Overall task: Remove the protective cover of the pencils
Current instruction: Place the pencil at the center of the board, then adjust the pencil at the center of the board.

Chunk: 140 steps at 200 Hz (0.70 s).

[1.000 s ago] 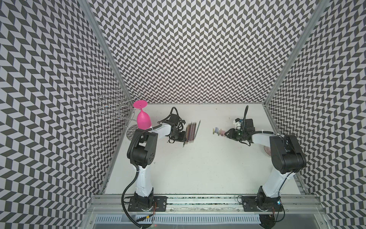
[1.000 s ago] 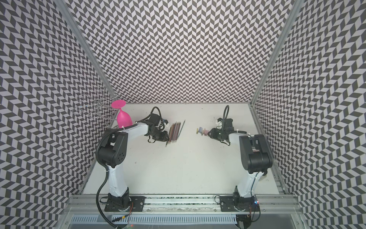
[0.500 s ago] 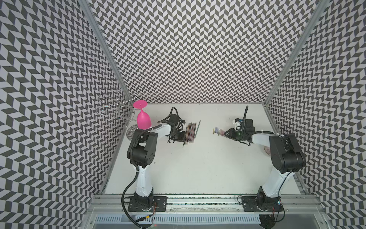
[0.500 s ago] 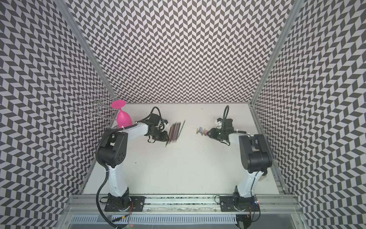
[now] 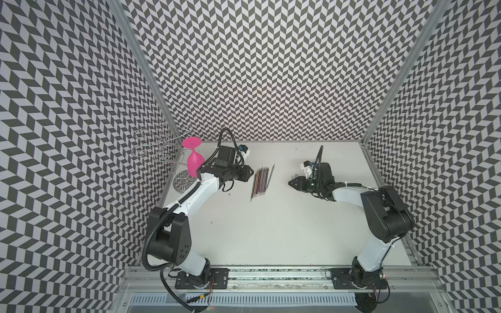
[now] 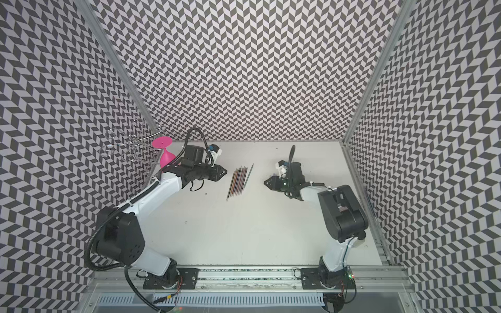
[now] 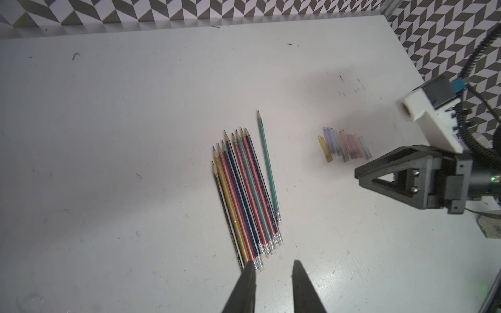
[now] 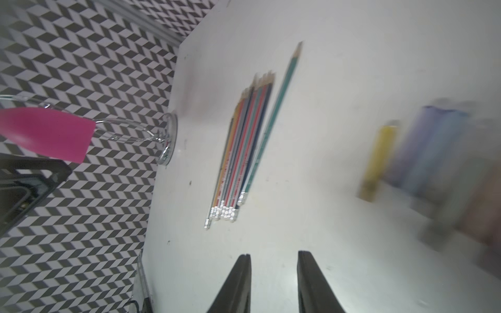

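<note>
Pencils (image 5: 260, 182) are lying in a tight sheaf on the table (image 5: 271, 230), toward the far side between the arms, one teal pencil (image 7: 267, 165) sitting just right of them. Their coloured caps (image 7: 344, 146) are resting in a row further right. The left gripper (image 7: 273, 264) is hovering just left of the sheaf, jaws slightly apart and empty. The right gripper (image 8: 272, 256) is gaping a little too, holding nothing.

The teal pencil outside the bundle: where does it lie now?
In both top views the teal pencil lies flat beside the bundle, on the side facing the right gripper.
</note>
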Each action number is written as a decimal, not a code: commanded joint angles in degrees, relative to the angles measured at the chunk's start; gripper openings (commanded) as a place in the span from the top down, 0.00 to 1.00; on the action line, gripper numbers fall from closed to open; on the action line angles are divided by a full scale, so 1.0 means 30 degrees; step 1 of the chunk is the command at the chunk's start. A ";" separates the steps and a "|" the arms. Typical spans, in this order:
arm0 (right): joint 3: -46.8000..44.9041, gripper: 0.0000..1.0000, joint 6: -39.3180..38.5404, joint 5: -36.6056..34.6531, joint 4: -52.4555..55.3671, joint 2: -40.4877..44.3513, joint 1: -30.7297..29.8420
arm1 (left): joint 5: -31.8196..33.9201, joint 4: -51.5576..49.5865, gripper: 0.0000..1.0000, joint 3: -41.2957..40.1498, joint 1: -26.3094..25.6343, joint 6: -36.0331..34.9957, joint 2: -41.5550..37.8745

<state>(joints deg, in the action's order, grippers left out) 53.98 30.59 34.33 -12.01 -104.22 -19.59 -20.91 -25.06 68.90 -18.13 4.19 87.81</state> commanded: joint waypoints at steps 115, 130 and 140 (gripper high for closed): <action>0.7416 0.71 0.3836 -0.1653 -0.1194 -0.7925 -0.1841 | -0.1438 0.0205 0.71 -0.0497 -0.0100 0.0088 -0.1504; 0.7806 0.71 0.3807 -0.1721 -0.0938 -0.8197 -0.1885 | -0.1591 0.0338 0.71 -0.0540 -0.0093 0.0147 -0.1713; 0.8098 0.71 0.3801 -0.1727 -0.0769 -0.8388 -0.1932 | -0.1644 0.0379 0.71 -0.0560 -0.0105 0.0161 -0.1766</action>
<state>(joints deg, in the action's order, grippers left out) 76.12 41.45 30.30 -14.76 -127.22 -24.95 -24.08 -24.49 67.51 -18.13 4.45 84.75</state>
